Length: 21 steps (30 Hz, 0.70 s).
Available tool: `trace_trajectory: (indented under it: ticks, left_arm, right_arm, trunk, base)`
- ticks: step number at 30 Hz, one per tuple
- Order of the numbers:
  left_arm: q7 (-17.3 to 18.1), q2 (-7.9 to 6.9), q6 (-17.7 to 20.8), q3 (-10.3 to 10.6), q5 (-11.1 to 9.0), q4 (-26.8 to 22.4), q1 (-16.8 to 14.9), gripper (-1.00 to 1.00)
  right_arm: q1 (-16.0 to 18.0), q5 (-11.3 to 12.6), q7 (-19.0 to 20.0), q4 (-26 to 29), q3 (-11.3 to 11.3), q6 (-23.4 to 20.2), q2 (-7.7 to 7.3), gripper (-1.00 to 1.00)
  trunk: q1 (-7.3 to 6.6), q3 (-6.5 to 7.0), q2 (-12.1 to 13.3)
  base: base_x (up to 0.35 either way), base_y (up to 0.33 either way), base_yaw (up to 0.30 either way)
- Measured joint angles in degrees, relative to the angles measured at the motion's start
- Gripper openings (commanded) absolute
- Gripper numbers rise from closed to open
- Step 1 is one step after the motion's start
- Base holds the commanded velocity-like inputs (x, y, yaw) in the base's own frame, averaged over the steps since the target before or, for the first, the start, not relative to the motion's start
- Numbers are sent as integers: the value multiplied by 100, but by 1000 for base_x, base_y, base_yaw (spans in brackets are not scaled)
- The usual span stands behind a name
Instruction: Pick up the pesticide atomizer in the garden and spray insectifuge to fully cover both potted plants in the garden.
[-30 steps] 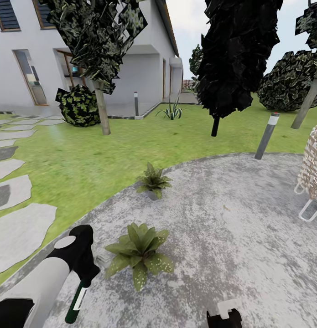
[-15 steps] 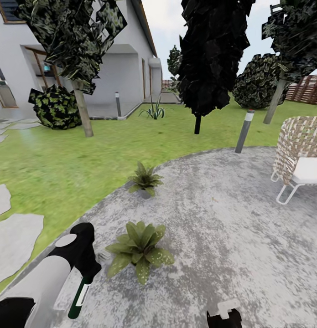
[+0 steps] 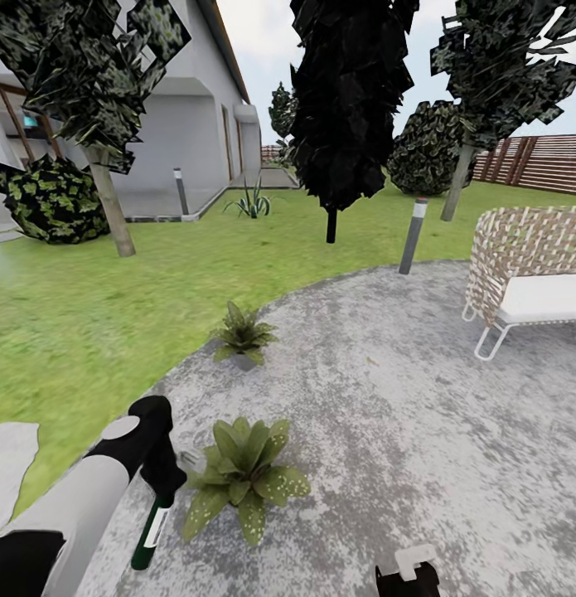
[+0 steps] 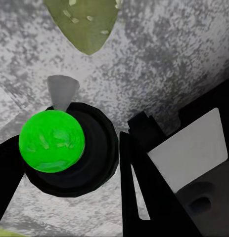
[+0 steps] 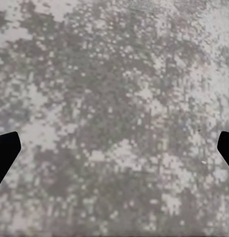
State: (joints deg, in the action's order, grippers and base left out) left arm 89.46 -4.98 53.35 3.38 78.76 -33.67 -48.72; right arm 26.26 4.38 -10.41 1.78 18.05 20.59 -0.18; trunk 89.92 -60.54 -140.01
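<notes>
Where the round grey speckled patio [image 3: 420,414] meets the green lawn [image 3: 80,323], two potted plants are seen from the head view. The nearer potted plant [image 3: 246,477] is a low rosette of pale-speckled leaves standing on the paving just beside the left claw [image 3: 165,481]. The farther potted plant [image 3: 242,336] is set well apart from it, close to the patio's edge by the grass. The pesticide atomizer [image 3: 149,531], a slim dark green bottle with a white label, is held in the left claw and hangs downward from it above the paving, next to the nearer plant. In the left wrist view the atomizer is seen end-on as a bright green round shape inside a black ring between the dark fingers [image 4: 144,197], with a small grey nozzle and a speckled leaf beyond. The right claw [image 5: 114,148] is spread wide over bare paving, its dark fingertips seen at the two edges of the right wrist view. A woven chair [image 3: 532,278] and a grey bollard lamp [image 3: 412,235] stand at the far side of the patio, with dark trees, a white house and a brown slatted fence behind
</notes>
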Motion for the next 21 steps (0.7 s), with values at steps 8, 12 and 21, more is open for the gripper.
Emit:
trace_trajectory:
  ticks: [8,12,21]
  left_arm:
    - [1,16,-93,9,3,9,-71,-100]
    - [2,29,-91,17,17,17,-34,-100]
    - [2,5,-85,10,40,16,-22,-100]
  right_arm:
    - [-2,0,1,3,0,-2,-1,100]
    - [-2,0,2,8,0,-3,-1,100]
    - [-1,0,3,11,0,-3,0,100]
  trunk:
    - [0,0,0]
    - [1,0,0]
    - [2,0,0]
  base:
    - [0,63,-152]
    - [-40,283,-260]
    - [-185,279,-215]
